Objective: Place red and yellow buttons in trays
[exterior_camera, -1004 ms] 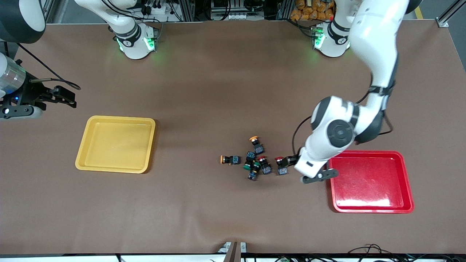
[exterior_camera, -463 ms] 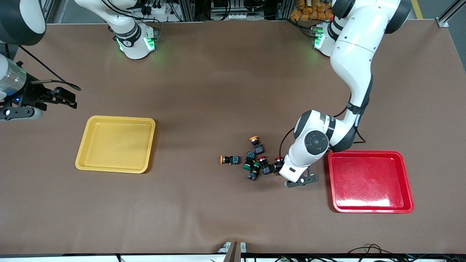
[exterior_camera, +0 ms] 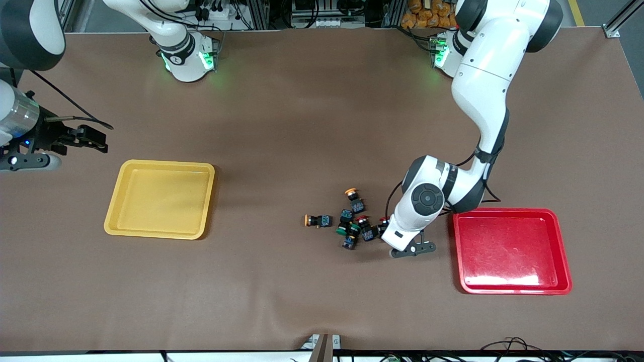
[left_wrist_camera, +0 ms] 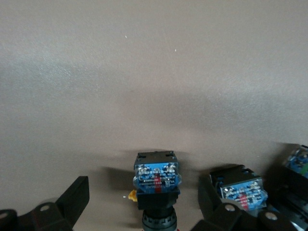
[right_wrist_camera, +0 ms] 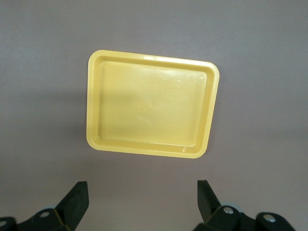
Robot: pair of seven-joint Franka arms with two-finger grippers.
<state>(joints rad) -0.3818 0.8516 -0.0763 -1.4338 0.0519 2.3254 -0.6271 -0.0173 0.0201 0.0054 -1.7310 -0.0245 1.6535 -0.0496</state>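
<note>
Front view: left gripper [exterior_camera: 385,232] low over red button [exterior_camera: 384,221] beside red tray [exterior_camera: 562,249]; right gripper [exterior_camera: 93,141] waited near yellow tray [exterior_camera: 113,211].

Left wrist view: fingers [left_wrist_camera: 72,199] spread wide astride button body, nothing gripped. Best centred before closing, clear of neighbouring switch [left_wrist_camera: 238,190].

Right wrist view: fingers [right_wrist_camera: 76,197] wide, empty.

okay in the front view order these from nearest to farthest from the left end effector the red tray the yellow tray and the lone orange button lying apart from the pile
From the left end effector, at the button pile:
1. Red tray, beside it, toward the left arm's end.
2. Lone orange button, toward the right arm's end of the pile; close to the tray's rank.
3. Yellow tray, clearly farthest.
</note>
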